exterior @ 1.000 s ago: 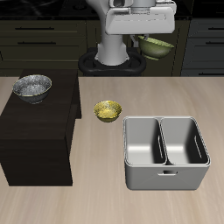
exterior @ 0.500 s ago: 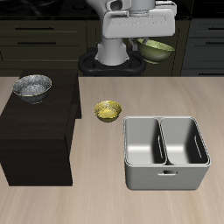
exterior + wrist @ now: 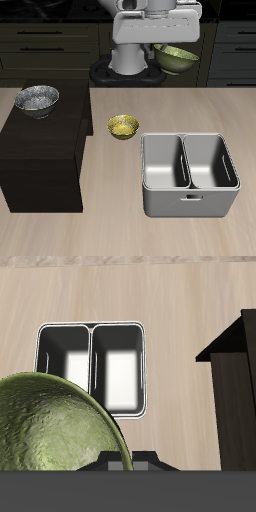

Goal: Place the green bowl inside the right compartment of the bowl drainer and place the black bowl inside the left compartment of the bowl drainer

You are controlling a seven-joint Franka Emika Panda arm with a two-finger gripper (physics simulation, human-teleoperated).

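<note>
Fingers (image 3: pixel 160 47) grasping glossy mottled green bowl (image 3: pixel 177 58), grey metal bowl drainer (image 3: pixel 189 176) below

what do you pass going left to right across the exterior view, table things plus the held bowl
black bowl on the dark box → yellow bowl → green bowl, raised in the gripper → bowl drainer, nearer the front edge

yellow bowl (image 3: pixel 123 126) on the table (image 3: pixel 60 230), beside a dark cabinet (image 3: pixel 40 150)

Table (image 3: pixel 60 232): bowl drainer (image 3: pixel 190 205), yellow bowl (image 3: pixel 123 126), dark cabinet (image 3: pixel 40 165).
</note>
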